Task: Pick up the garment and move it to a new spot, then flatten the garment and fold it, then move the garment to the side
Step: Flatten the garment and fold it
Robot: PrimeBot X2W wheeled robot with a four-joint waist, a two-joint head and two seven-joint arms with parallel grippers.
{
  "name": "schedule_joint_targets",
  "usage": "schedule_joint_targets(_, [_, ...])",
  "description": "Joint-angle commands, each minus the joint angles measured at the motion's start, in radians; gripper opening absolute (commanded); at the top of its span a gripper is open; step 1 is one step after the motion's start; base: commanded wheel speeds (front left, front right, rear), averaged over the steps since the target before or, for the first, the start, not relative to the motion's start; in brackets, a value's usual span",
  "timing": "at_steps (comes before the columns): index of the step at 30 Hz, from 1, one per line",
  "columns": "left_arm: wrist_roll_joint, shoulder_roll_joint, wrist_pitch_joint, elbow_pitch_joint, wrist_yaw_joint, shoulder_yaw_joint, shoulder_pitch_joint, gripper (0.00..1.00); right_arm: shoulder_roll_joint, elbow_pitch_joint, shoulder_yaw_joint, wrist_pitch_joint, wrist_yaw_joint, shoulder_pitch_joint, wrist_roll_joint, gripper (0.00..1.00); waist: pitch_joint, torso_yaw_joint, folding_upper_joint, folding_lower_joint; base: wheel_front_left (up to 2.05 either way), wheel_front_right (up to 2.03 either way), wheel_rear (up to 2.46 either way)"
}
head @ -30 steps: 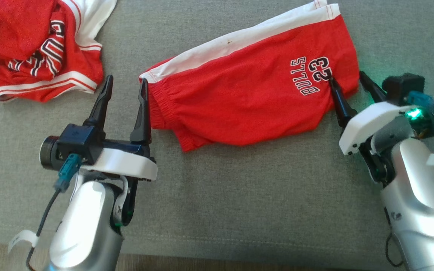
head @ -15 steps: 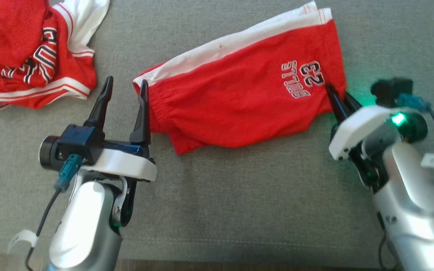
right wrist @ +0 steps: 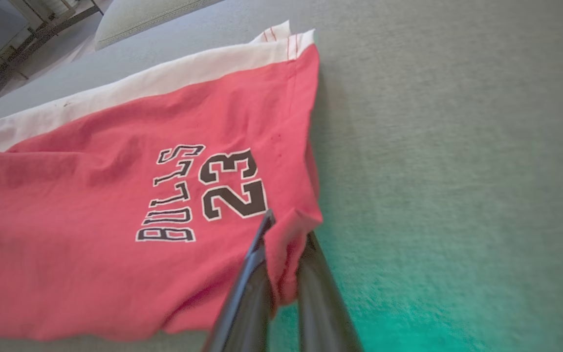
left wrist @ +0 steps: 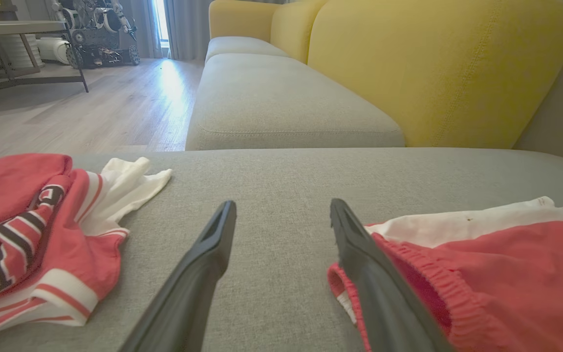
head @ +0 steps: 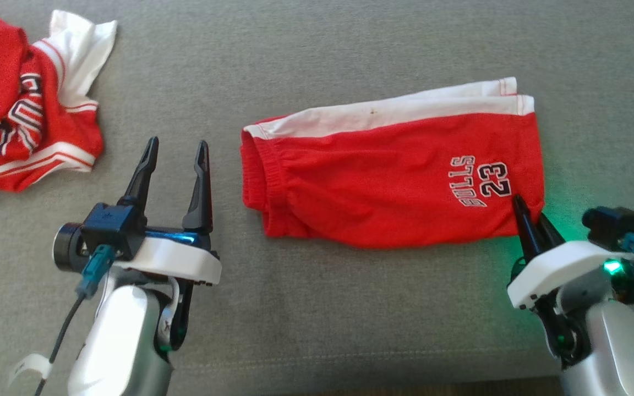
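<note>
Left tool, fingers apart, hovers beside the elastic waistband of the red jersey shorts with white side stripe, lying flat on the grey fabric sofa seat; right tool pinches their hem corner, apparently to drag them.

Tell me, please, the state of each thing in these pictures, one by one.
red shorts, lying mostly flat, one corner pinched and lifted
right claw, shut on that corner
left claw, open, holding nothing, beside the waistband
jersey, crumpled in a heap
</note>
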Motion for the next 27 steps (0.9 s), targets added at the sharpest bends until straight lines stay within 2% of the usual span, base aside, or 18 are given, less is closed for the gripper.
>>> schedule_joint_targets(1, [0.003,0.023,-0.012,-0.032,0.004,0.030,-0.014,1.00,0.004,-0.042,0.014,0.001,0.004,-0.003,-0.005,0.00,-0.001,-0.005,0.0000,0.0000,0.00,0.00,0.00])
schedule_joint_targets(10, [-0.002,0.029,-0.007,-0.029,0.006,0.021,-0.015,1.00,0.024,-0.106,-0.038,0.039,0.004,0.035,-0.017,0.00,-0.012,-0.013,0.0000,0.0000,0.00,0.00,0.00])
schedule_joint_targets(14, [-0.007,0.031,-0.006,-0.025,0.007,0.020,-0.011,1.00,0.027,-0.142,-0.019,0.050,0.004,0.025,-0.007,0.00,-0.031,-0.008,0.0000,0.0000,0.00,0.00,0.00])
schedule_joint_targets(18, [-0.012,0.032,-0.006,-0.021,0.010,0.017,-0.003,1.00,0.029,-0.208,0.063,0.082,0.004,-0.004,0.072,0.00,-0.056,-0.002,0.0000,0.0000,0.00,0.00,0.00])
schedule_joint_targets(22, [-0.018,0.027,-0.005,-0.019,0.010,0.009,-0.002,1.00,0.016,-0.263,0.163,0.121,0.004,-0.058,0.097,0.00,-0.074,0.015,0.0000,0.0000,0.00,0.00,0.00])
schedule_joint_targets(27, [-0.023,0.021,-0.006,-0.013,0.008,-0.002,-0.002,1.00,0.016,-0.268,0.318,0.155,0.004,-0.148,0.125,0.00,-0.086,0.049,0.0000,0.0000,0.00,0.00,0.00])
